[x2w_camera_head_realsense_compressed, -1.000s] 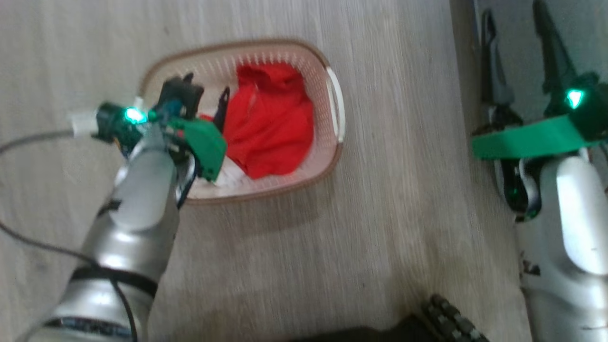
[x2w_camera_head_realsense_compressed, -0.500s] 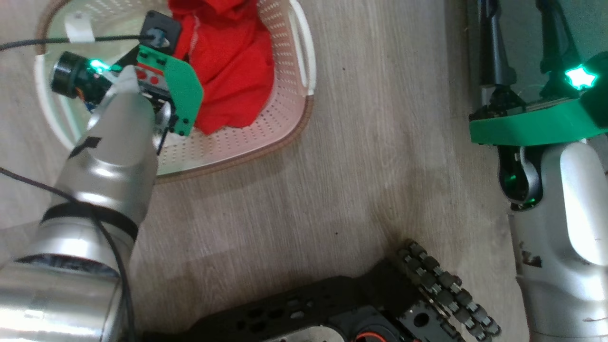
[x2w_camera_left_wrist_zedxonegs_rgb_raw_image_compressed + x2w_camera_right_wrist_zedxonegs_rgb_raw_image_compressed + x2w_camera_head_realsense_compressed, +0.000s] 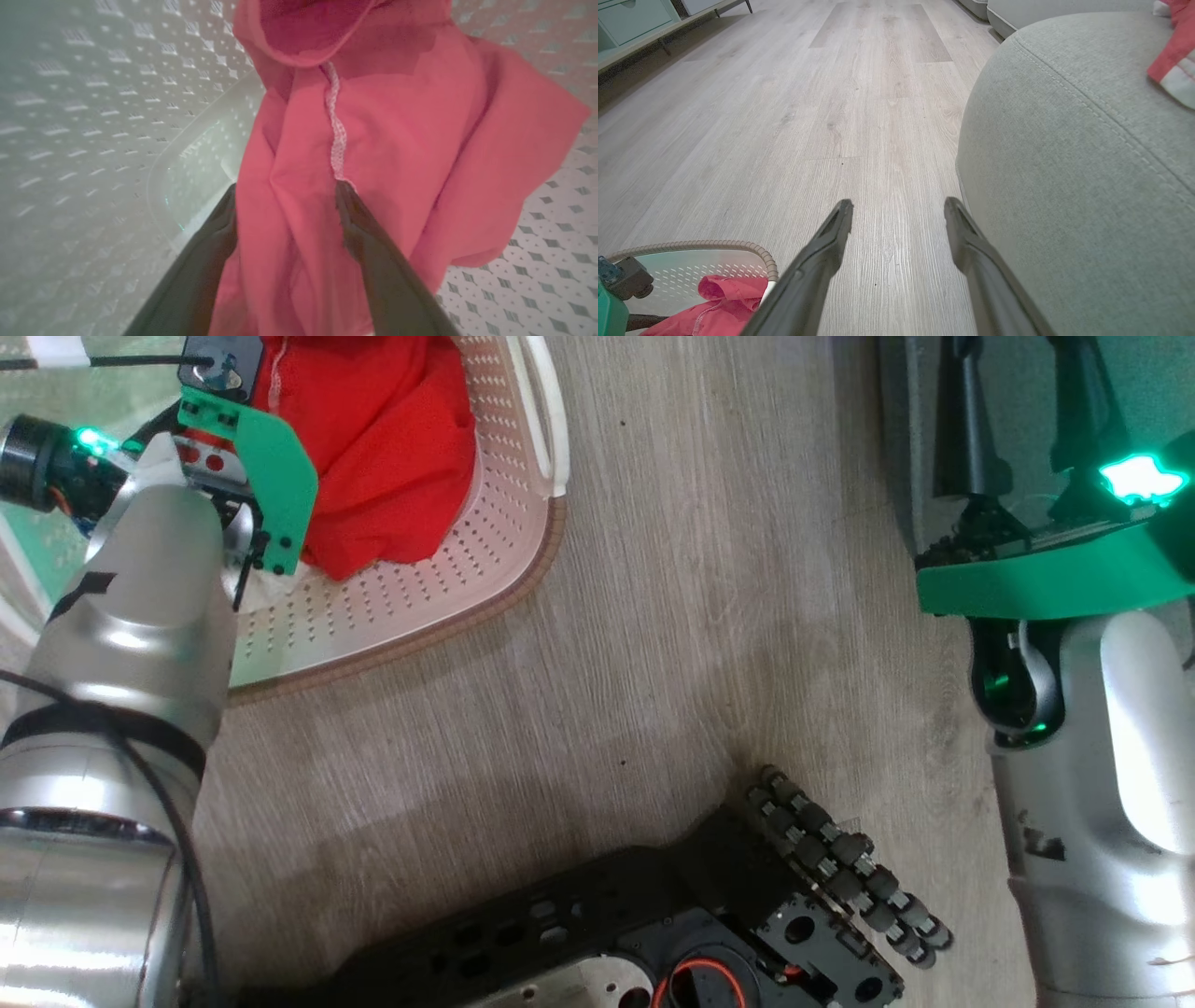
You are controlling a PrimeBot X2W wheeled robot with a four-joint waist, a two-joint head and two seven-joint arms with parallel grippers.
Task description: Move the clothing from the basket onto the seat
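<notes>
Pale wood-plank flooring (image 3: 709,569) ran under everything, with the robot's black wheeled base (image 3: 822,859) at the near edge. To the left stood the basket (image 3: 448,588), cream and perforated with a brown rim, and the clothing (image 3: 373,448) lay heaped inside it as a bright red bundle. The left arm reached down into the basket. Its wrist view showed the left pincer (image 3: 286,191) spread wide, its 2 dark fingers (image 3: 369,242) standing on either side of a fold of the red fabric; a white stitched seam ran down to the tip of one finger, and the jaws had not closed on the cloth. To the right, the right pincer (image 3: 899,207) was also wide open and held nothing, poised over bare floor just beside the rounded corner of the seat (image 3: 1087,163), a large grey cushion with a stitched seam. On top of the seat, toward its far right, lay a red and white garment (image 3: 1174,60). A pale teal cabinet (image 3: 626,18) stood at the far left.
</notes>
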